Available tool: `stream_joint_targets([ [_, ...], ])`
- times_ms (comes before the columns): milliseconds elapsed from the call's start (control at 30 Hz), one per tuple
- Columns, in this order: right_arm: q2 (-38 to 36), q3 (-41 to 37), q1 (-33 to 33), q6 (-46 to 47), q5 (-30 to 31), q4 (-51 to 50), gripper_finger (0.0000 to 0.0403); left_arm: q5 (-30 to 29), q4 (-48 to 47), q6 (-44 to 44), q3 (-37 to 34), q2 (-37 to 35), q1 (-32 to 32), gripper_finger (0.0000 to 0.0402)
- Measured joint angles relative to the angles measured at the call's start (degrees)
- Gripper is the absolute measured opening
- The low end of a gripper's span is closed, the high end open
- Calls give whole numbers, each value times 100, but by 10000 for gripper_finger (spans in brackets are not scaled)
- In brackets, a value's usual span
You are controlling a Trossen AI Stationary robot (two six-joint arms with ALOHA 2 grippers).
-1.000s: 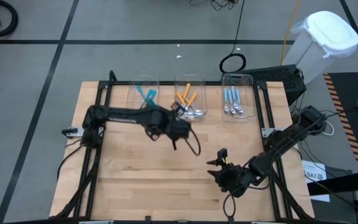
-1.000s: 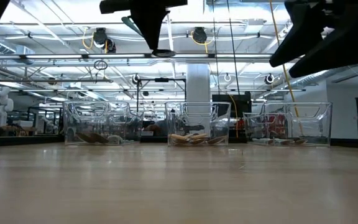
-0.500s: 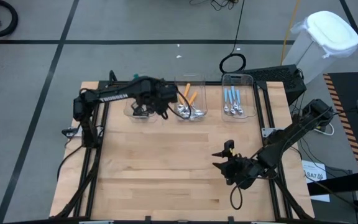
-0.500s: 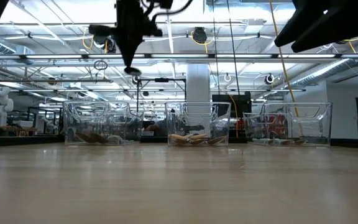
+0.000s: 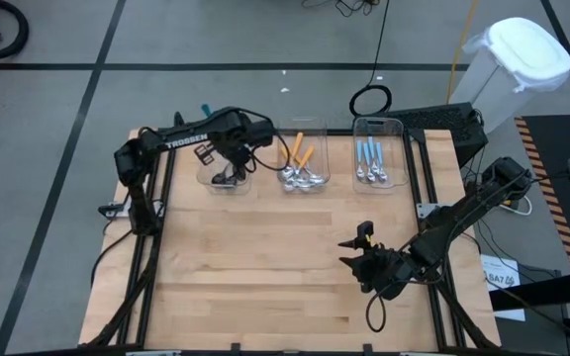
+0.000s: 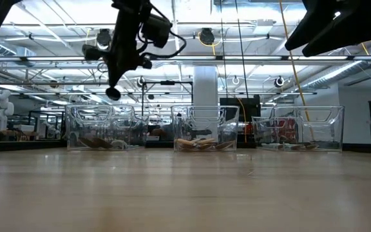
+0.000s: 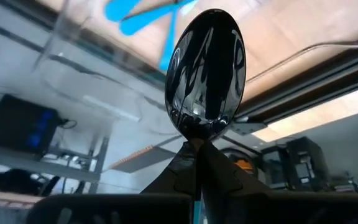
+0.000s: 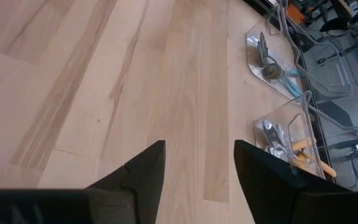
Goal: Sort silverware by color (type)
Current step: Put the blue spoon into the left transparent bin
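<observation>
My left gripper (image 5: 228,166) hangs over the far-left clear bin (image 5: 216,180), shut on a spoon with a black bowl (image 7: 207,68). In the low view that bowl (image 6: 113,93) shows below the gripper, well above the bin. Teal-handled spoons (image 7: 148,15) lie in this bin. Orange-handled spoons (image 5: 300,153) with silver bowls lie in the middle bin, and light-blue-handled spoons (image 5: 369,156) in the right bin. My right gripper (image 5: 356,252) stands open above the table's right half, holding nothing; its fingers are apart in the wrist view (image 8: 197,174). My left gripper pinches the spoon at its neck (image 7: 194,142), just behind the black bowl, between its two fingers. The bowl sticks out past the fingertips. The fingers slant downward toward the far-left bin. The spoon is lifted clear; most of its handle is hidden by the fingers.
The three clear bins stand in a row along the table's far edge. Bare wooden tabletop (image 5: 265,267) fills the middle and near side. A white lidded bin (image 5: 518,59) and a black cable loop (image 5: 370,99) lie on the floor beyond the table.
My left gripper has swung from over the table's middle toward the far left, ending over the far-left bin, turning as it went and staying shut on the spoon. My right gripper has risen a little and then kept still, open throughout.
</observation>
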Motion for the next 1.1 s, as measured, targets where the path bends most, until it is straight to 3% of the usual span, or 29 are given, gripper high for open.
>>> stream_joint_targets([
  [133,0,0,0,0,0,0,187,341,40,44,-267,1,93,5],
  [433,0,0,0,2,-7,-2,187,341,826,259,-1026,10,124,5],
  [867,0,0,0,3,-13,-9,187,805,1707,622,-1267,10,399,5],
  [1100,0,0,0,109,-15,-158,187,970,1714,639,-1669,12,448,5],
])
